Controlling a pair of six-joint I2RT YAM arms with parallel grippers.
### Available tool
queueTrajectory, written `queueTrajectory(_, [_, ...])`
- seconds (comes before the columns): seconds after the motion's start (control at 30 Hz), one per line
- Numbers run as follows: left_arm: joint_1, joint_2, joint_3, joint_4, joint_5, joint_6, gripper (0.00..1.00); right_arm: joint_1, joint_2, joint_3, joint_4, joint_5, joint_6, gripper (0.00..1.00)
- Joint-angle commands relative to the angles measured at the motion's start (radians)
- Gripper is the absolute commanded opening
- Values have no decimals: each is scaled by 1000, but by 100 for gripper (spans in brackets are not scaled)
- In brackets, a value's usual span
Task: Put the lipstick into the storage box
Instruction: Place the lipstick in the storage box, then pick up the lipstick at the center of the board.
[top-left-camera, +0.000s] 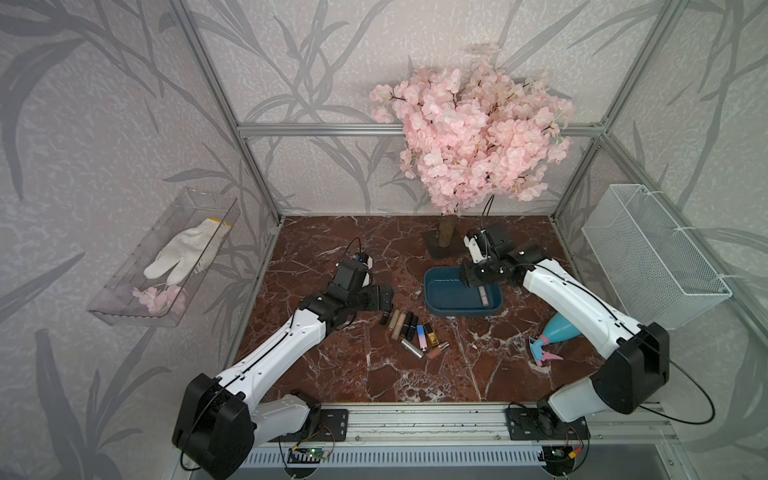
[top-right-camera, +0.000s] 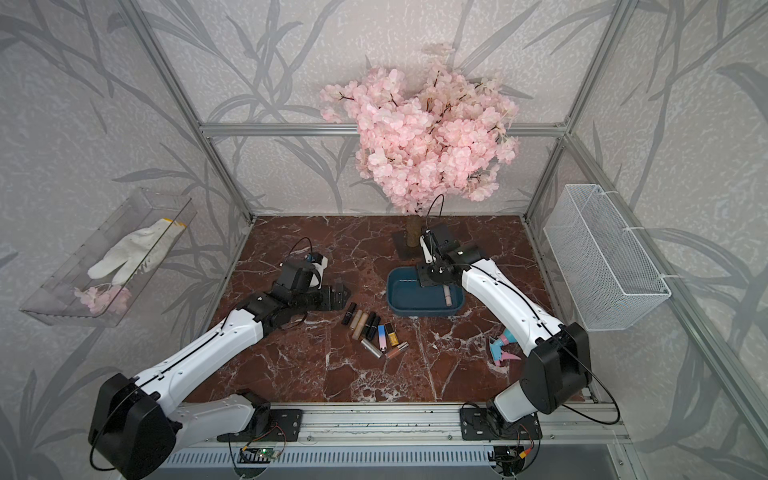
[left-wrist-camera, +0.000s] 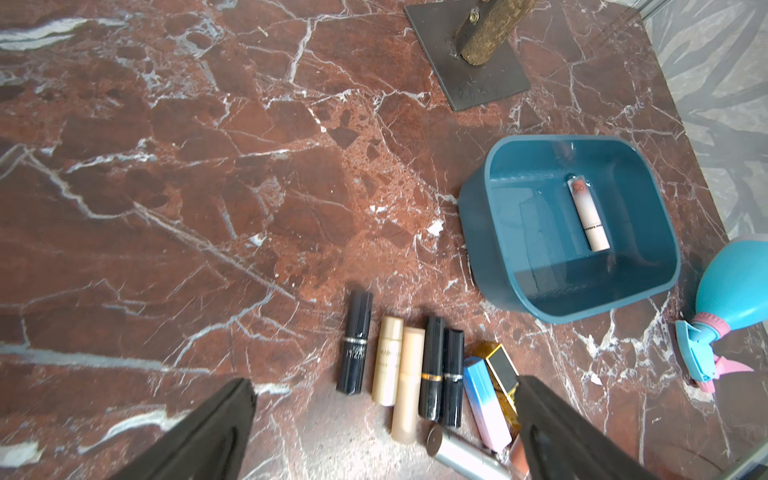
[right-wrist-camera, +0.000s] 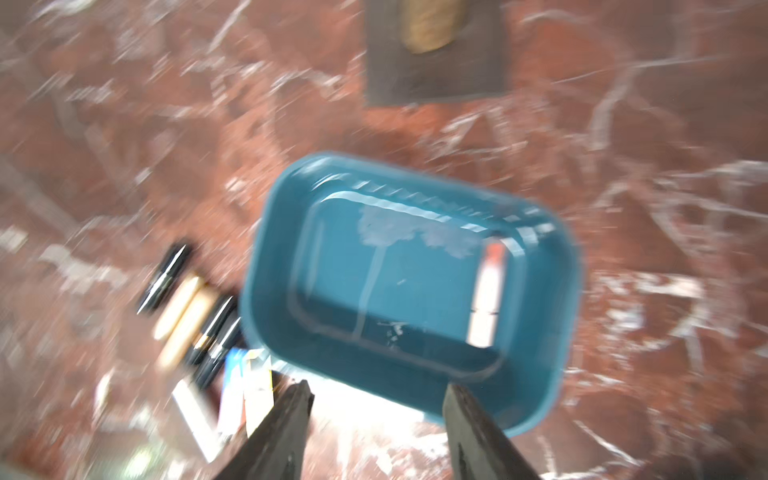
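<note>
The teal storage box (top-left-camera: 449, 293) (top-right-camera: 411, 293) sits right of the table's middle. One white-and-pink lipstick (top-left-camera: 484, 296) (left-wrist-camera: 588, 218) (right-wrist-camera: 486, 295) lies flat along its right side. My right gripper (top-left-camera: 478, 282) (right-wrist-camera: 378, 386) hangs just above the box, open, with nothing between its fingers; its wrist view is blurred. Several more lipsticks (top-left-camera: 409, 328) (left-wrist-camera: 409, 374) lie in a row on the marble left of the box's front. My left gripper (top-left-camera: 384, 297) (left-wrist-camera: 384, 384) stands wide open just above and behind that row, touching none of them.
A pink blossom tree stands on a dark base plate (top-left-camera: 434, 245) behind the box. A teal spray bottle (top-left-camera: 557, 332) lies at the right under my right arm. A white wire basket (top-left-camera: 652, 257) hangs on the right wall, a clear bin (top-left-camera: 166, 257) on the left.
</note>
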Motion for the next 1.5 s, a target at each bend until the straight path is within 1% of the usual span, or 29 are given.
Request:
queueTrajectory(0.0, [6,-61,-40,-6,8,0,100,54,-40,-81,49,-254,-169,60])
queueTrajectory(0.07, [6,-90,-63,-9,18,3,100,76,-59,-130,80,-354,-254,61])
queueTrajectory(0.17, [6,-135,-92,-11,32,10,100,112,-108,-219,145,-498,-453,63])
queueTrajectory(0.23, [6,-167,-109,-15,35,19,100,126,-140,-282,189,-537,-574,68])
queueTrajectory(0.3, [7,-198,-126,-10,38,28,100,130,-150,-301,173,-588,-713,69])
queueTrajectory(0.37, [7,-220,-141,-7,52,35,100,136,-146,-305,161,-561,-787,70])
queueTrajectory(0.43, [5,-232,-152,-4,95,59,100,141,-131,-295,102,-570,-893,69])
queueTrajectory(0.53, [5,-235,-164,-14,165,88,100,184,-103,-280,16,-531,-1036,70])
queueTrajectory(0.6, [5,-234,-173,-19,203,91,100,214,-79,-274,-17,-500,-1087,70])
queueTrajectory(0.73, [4,-225,-192,-30,279,95,100,264,-21,-275,-43,-472,-1150,70])
queueTrajectory(0.8, [3,-228,-206,-29,297,83,100,276,4,-277,-39,-459,-1165,70])
queueTrajectory(0.97, [4,-280,-240,-34,261,68,100,283,61,-272,-23,-417,-1190,69])
queueTrajectory(1.17, [3,-316,-249,-57,210,72,100,283,95,-281,3,-340,-1223,68])
queueTrajectory(1.47, [3,-329,-270,-18,204,84,100,303,148,-284,64,-343,-1238,64])
